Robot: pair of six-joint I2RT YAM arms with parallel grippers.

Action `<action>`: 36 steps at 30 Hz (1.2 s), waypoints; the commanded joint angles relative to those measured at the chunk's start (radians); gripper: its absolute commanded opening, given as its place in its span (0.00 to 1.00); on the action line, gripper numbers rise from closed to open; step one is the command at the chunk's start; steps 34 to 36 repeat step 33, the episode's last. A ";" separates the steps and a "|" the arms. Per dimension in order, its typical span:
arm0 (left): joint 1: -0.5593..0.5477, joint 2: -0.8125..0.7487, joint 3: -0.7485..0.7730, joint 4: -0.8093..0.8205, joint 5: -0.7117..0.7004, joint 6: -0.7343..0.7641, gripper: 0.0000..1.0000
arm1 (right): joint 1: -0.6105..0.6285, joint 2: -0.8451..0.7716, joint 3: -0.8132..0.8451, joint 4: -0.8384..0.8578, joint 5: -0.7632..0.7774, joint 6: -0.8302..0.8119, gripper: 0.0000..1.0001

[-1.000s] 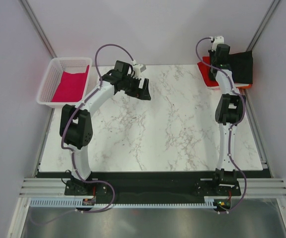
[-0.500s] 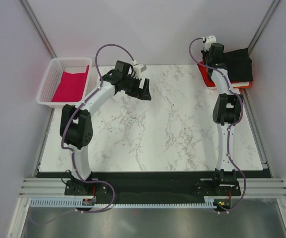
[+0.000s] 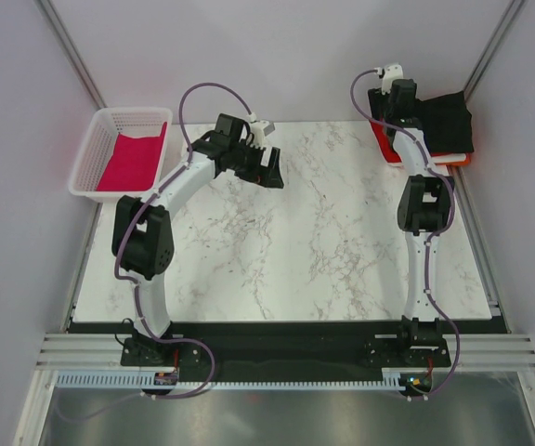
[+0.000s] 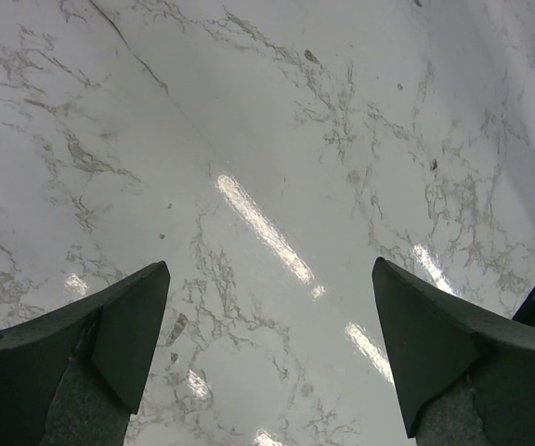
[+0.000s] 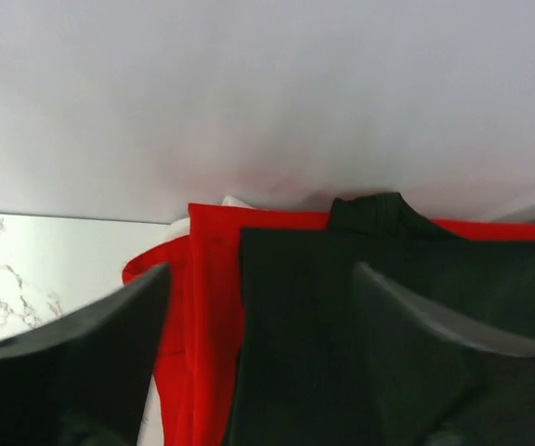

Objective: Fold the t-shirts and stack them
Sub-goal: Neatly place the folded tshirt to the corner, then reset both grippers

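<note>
Looking down on a marble table (image 3: pixel 323 242) here. Got a folded stack parked at its far right corner: black shirt (image 3: pixel 446 121) on top, red shirt (image 3: pixel 385 141) under it and poking out on the left, plus a thin strip of orange shirt (image 3: pixel 461 162) along the near edge. Can just spot a sliver of white shirt (image 5: pixel 235 201) behind the red one in the right wrist view. Can't tell how tidy the lower layers are.

Finding the right gripper (image 5: pixel 260 283) at the left end of that stack, spread wide and gripping nothing. Seeing both its fingers (image 5: pixel 91 344) frame the left edge of the black shirt, red strip just beside it, no cloth pinched between. Hard to say whether touching the pile or floating just above it.

Spotting the left gripper (image 4: pixel 267 307) over the far left-middle part of the table, well apart from the stack. Spread wide as well, with only bare marble showing between the fingers (image 4: pixel 110 334).

Over on the left, just off the table's far corner, seeing a white basket (image 3: pixel 100 125) with a magenta shirt (image 3: pixel 133 160) lying flat inside.
</note>
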 commanded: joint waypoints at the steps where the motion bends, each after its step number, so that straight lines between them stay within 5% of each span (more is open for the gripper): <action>1: -0.007 -0.014 0.020 0.042 0.002 -0.029 0.98 | 0.009 -0.063 -0.015 0.051 0.101 -0.031 0.92; 5: -0.010 -0.024 0.057 0.043 -0.162 -0.049 1.00 | 0.009 -0.142 -0.072 0.060 0.103 -0.003 0.98; 9: -0.020 -0.024 0.132 0.060 -0.577 0.017 1.00 | 0.067 -0.368 -0.338 0.148 -0.067 0.063 0.98; 12: -0.022 -0.014 0.161 0.085 -0.728 0.110 1.00 | 0.124 -0.517 -0.510 0.182 -0.132 0.116 0.98; 16: -0.004 -0.023 0.149 0.077 -0.672 0.161 1.00 | 0.202 -0.631 -0.633 0.086 -0.066 0.228 0.98; 24: 0.021 -0.023 0.120 -0.015 -0.336 0.153 1.00 | 0.300 -0.772 -0.862 0.011 0.003 0.307 0.98; 36: 0.021 -0.004 0.126 -0.036 -0.306 0.198 0.99 | 0.351 -0.785 -0.963 -0.046 0.040 0.349 0.98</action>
